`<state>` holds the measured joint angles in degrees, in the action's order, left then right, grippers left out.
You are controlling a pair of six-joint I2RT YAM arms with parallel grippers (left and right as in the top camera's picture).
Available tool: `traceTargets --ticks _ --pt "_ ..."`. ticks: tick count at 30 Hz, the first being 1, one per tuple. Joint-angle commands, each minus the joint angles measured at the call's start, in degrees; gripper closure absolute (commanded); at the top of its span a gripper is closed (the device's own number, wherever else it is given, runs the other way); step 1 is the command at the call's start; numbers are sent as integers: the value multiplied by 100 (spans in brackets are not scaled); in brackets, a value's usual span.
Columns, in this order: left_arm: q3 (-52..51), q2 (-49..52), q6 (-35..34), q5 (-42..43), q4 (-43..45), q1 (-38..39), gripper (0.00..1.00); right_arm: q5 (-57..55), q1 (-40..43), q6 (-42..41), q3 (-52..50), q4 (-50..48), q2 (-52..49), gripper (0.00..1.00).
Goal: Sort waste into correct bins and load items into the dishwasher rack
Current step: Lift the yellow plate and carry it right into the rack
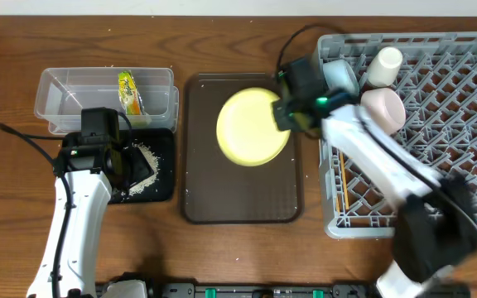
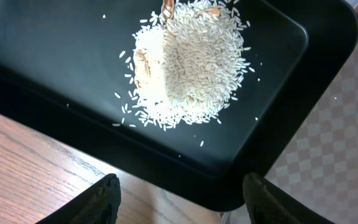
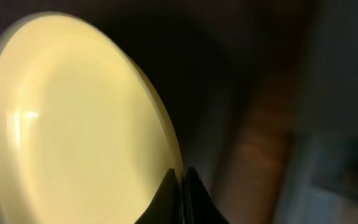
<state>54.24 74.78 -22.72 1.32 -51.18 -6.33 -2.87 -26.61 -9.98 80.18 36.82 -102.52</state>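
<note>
Two arms reach in from the near edge of the surface. On the left side, the left end effector (image 2: 179,199) hangs with its fingers apart and holds nothing. It sits over the near rim of the black tray (image 2: 42,50), with the heap of rice (image 2: 191,62) just ahead of it.

Mid-surface, the brown serving tray (image 1: 238,199) has the pale-yellow plate (image 1: 251,128) held up above its far half. The right end effector (image 3: 182,186) has its fingers pressed together on the plate's right-hand rim, so I judge the plate gripped and lifted.

Towards the far left corner, the clear tub (image 1: 65,91) holds the green-and-yellow wrapper (image 1: 129,93). The rack (image 1: 470,99) fills the right edge, with the blue bowl (image 1: 340,76), cup (image 1: 385,64) and pink bowl (image 1: 383,109) in its far left part.

The rack lies directly right of the plate, on the right arm's side, and the left arm is well apart. The round plate has no long axis, and it likely goes in on edge between pegs, nearer than the bowls
</note>
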Motion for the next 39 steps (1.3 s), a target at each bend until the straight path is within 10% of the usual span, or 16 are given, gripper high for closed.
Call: traceTargets --ticks 1,15,39 --pt "37 13 -55 -48 -20 -31 34 -798 94 813 37 273 719 99" --pt "37 13 -55 -48 -17 -28 34 -4774 146 1950 37 1438 1851 99" --pt "37 13 -55 -48 -22 -31 34 -3622 490 1340 26 2312 1773 99"
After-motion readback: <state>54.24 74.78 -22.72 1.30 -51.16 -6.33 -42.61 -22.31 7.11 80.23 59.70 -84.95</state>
